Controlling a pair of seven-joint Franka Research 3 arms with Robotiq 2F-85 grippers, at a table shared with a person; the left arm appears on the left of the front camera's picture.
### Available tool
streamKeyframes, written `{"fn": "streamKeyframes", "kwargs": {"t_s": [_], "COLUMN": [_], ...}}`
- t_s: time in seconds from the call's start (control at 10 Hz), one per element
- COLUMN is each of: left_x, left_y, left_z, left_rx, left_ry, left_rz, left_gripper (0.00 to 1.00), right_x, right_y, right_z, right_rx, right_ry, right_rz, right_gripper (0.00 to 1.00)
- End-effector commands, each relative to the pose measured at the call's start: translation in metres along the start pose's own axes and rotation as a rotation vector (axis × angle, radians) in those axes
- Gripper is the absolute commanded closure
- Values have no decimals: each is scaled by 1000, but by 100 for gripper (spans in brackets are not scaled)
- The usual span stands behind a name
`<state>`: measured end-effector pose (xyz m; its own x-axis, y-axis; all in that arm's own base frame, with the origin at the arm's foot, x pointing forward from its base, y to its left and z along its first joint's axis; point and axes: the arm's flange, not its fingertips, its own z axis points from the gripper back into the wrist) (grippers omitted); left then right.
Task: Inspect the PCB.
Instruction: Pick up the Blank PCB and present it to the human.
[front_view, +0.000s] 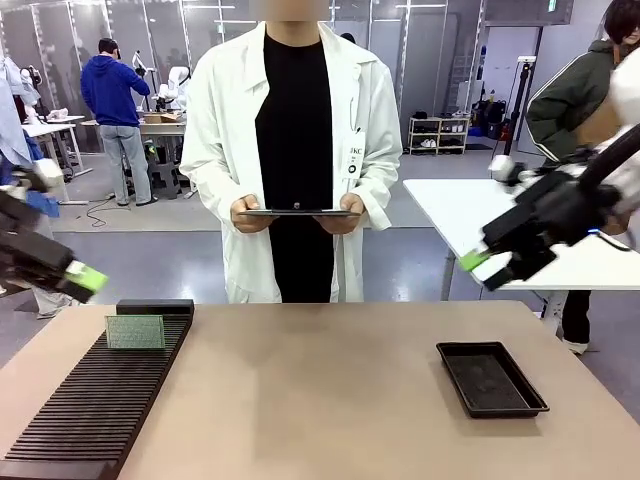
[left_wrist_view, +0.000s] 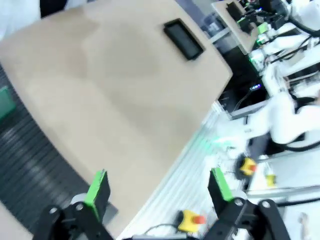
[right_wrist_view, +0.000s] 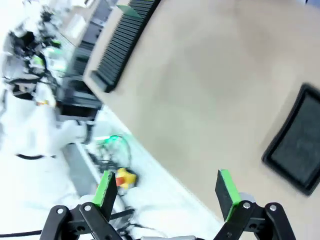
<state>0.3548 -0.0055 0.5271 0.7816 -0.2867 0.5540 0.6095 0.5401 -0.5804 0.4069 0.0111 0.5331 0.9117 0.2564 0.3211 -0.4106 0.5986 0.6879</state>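
Note:
The PCB, a thin green board, stands upright in a slot near the far end of the long black slotted rack on the table's left. It also appears at the left wrist view's left edge as the PCB, and in the right wrist view as a green sliver, the PCB. My left gripper hovers open, above and left of the rack, with nothing between its pads. My right gripper hangs open high over the table's right side, its fingers holding nothing.
A shallow black tray lies at the table's right, also visible as the tray and the tray. Across the table a person in a white coat holds a flat dark board in both hands. A white table stands behind at right.

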Motion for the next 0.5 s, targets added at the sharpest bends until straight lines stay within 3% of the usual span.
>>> {"fn": "streamKeyframes", "kwargs": {"t_s": [0.0, 0.4], "left_x": [-42, -140], "left_y": [23, 50], "left_z": [48, 119], "left_rx": [-84, -18], "left_ry": [-125, -311], "left_rz": [118, 322], "left_gripper": [0, 0], "right_x": [-23, -104], "right_y": [-34, -81], "right_z": [47, 111], "right_rx": [78, 112], "right_ry": [-90, -319], "right_rz": [-111, -276], "right_gripper": [0, 0]}}
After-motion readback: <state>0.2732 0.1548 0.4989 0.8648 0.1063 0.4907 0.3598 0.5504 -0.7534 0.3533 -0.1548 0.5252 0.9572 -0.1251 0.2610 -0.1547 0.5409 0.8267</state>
